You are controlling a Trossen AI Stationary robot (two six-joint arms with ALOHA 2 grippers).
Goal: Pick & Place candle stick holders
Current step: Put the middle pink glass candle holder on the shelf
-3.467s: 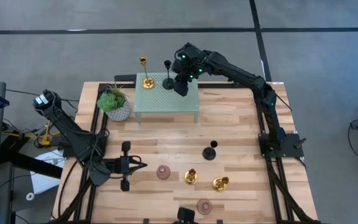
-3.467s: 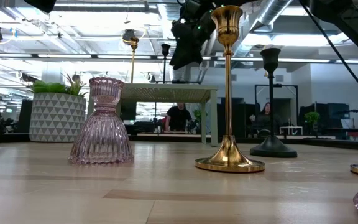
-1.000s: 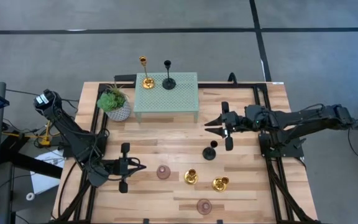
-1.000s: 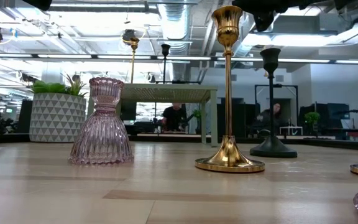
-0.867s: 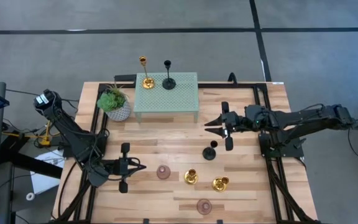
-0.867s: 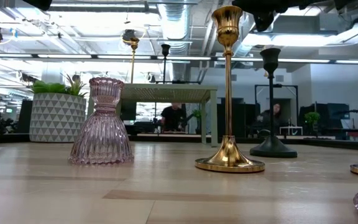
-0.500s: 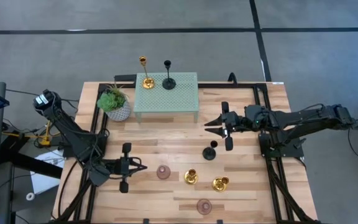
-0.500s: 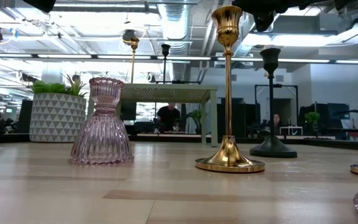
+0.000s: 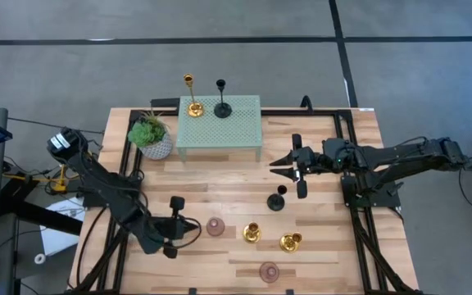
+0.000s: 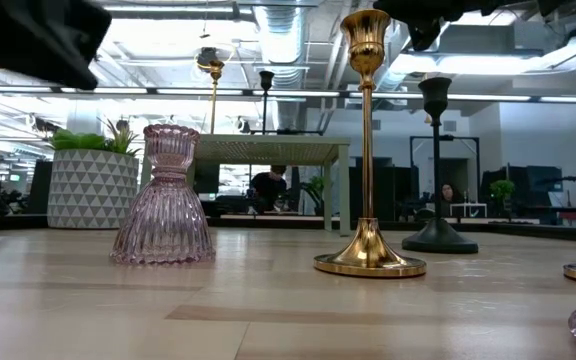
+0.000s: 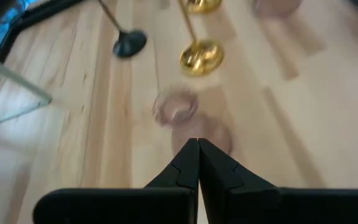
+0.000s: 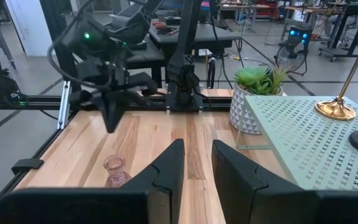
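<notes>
Five candle stick holders stand on their round bases on the wooden table: a black one [image 9: 278,199], two gold ones [image 9: 252,233] [image 9: 290,242] and two pink ones [image 9: 215,227] [image 9: 269,271]. A gold holder [image 9: 192,106] and a black holder [image 9: 222,106] stand on the green perforated stand [image 9: 228,131]. My left gripper [image 9: 192,230] is shut and empty, just left of the nearer-left pink holder [image 11: 176,107]. My right gripper [image 9: 278,163] is open and empty, above the table, beyond the black holder on the table.
A potted green plant [image 9: 150,138] stands left of the green stand. Black frame rails run along the table's left and right sides. Bare wood lies between the green stand and the holders on the table. People show in the room beyond the table in the low view.
My left gripper has moved down and turned a little. The holders have stayed where they were.
</notes>
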